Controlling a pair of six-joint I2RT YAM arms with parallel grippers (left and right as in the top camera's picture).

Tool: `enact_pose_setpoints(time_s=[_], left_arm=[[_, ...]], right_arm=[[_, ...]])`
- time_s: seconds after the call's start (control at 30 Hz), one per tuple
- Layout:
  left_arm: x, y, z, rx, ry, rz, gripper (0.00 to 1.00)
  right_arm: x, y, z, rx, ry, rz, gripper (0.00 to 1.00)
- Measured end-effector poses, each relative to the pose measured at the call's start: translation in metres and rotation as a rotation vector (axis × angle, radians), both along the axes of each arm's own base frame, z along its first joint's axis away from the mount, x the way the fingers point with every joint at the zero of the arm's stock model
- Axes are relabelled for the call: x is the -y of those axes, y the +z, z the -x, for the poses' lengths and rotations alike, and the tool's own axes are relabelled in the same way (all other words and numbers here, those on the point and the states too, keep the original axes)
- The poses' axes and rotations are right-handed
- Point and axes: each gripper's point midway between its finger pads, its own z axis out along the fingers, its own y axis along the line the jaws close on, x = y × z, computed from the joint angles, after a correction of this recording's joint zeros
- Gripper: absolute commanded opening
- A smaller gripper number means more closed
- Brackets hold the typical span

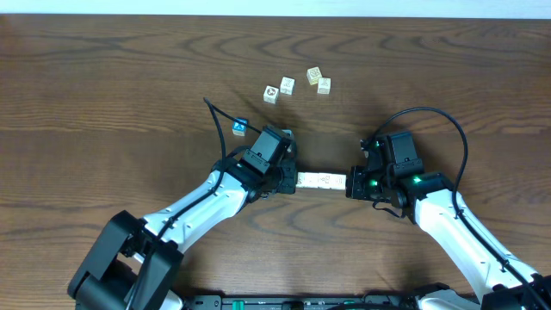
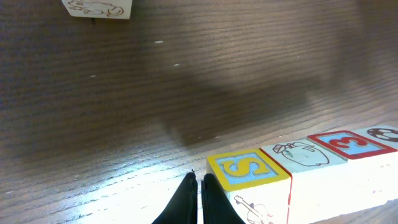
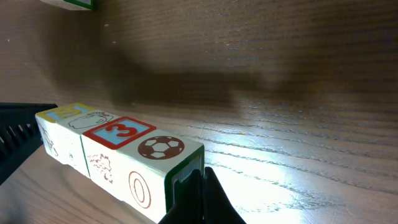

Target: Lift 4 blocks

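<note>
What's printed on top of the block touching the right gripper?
The block shows a dark soccer ball, clearest in the right wrist view.

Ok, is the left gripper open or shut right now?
Shut. The left gripper shows its two fingers nearly touching, nothing between them, butted against the S end of the blocks.

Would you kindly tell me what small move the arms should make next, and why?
Probably a slow, even lift on both sides, keeping the inward squeeze. The row of four blocks is pinched end to end between the shut left gripper and right gripper; uneven motion could buckle it.
</note>
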Motion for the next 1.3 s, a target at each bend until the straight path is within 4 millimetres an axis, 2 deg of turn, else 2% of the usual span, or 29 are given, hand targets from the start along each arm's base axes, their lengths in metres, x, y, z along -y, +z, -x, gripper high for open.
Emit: enact_pose_setpoints(time_s=[0.67,1.0,1.3], left_arm=[[0.0,0.003,0.0,0.007,0.0,0.006,0.07],[0.002,0.02,-0.003,0.045,-0.001,0.035,0.07],[0.002,0.022,-0.003,0.048,-0.001,0.038,0.07]], right_arm=[[0.001,-0.001,0.0,-0.001,-0.003,0.007,0.01],[0.003,-0.001,-0.001,0.002,-0.011,0.019,0.01],[0.003,-0.001,-0.001,0.001,-0.012,0.019,0.01]])
